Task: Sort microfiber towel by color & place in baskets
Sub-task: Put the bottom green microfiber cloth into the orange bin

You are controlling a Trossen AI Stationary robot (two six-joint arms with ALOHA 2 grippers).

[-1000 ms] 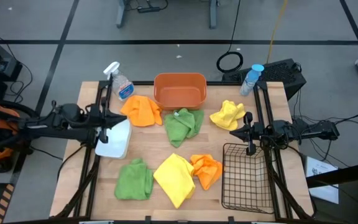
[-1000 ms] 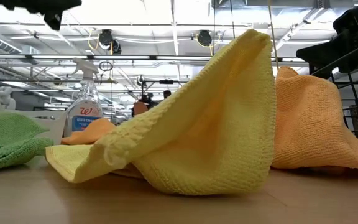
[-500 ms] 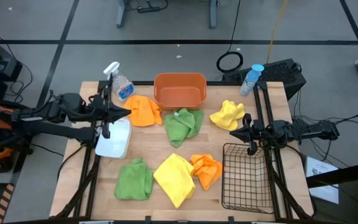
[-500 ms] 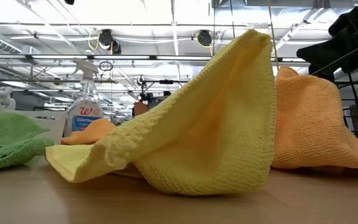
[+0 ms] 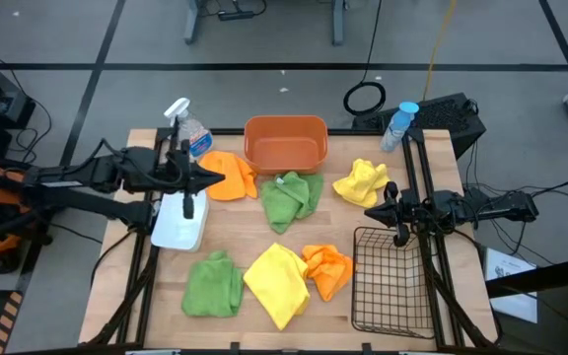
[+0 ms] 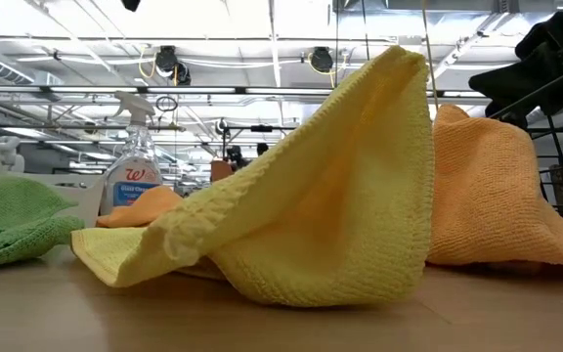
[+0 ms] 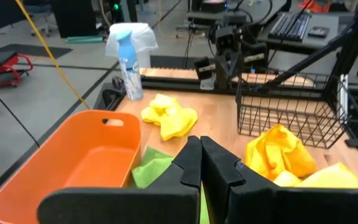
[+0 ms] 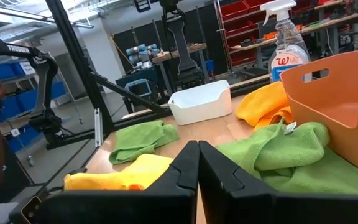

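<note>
Six microfiber towels lie on the table: orange [image 5: 227, 176], green [image 5: 292, 195] and yellow [image 5: 361, 181] in the far row, green [image 5: 214, 284], yellow [image 5: 278, 284] and orange [image 5: 327, 268] in the near row. The baskets are an orange tub [image 5: 285, 141] at the far middle, a white bin [image 5: 181, 219] at the left and a black wire basket [image 5: 390, 281] at the near right. My left gripper [image 5: 220, 178] hovers shut and empty above the far orange towel's left part. My right gripper [image 5: 371, 211] waits shut and empty between the far yellow towel and the wire basket.
A clear spray bottle [image 5: 187, 126] stands at the far left corner and a blue-capped bottle [image 5: 398, 125] at the far right. Dark rails run along both table sides. Bare wood shows in the middle strip between the two towel rows.
My left gripper has risen and gone toward the table's right edge, from over the white bin to above the far orange towel, staying shut. In the low view it has left the picture's top. The towels have kept still.
</note>
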